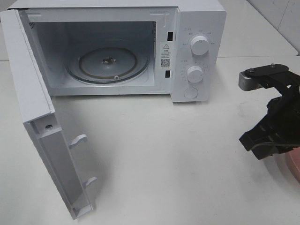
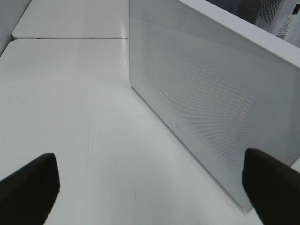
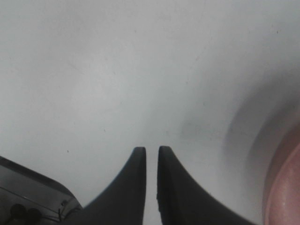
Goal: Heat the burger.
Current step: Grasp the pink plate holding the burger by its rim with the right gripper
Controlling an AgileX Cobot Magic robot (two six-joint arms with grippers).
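The right pincer [image 3: 151,154] is almost closed and grips nothing, just beside the pink plate [image 1: 293,169] at the lower right edge of the high view. The burger is not visible. Probably it lies there, out of frame, nearer to this arm than to the left one.

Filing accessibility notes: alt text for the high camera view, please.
A white microwave stands on a white table, door swung wide open, glass turntable empty. At the right edge, the right claw hangs by a pink plate.
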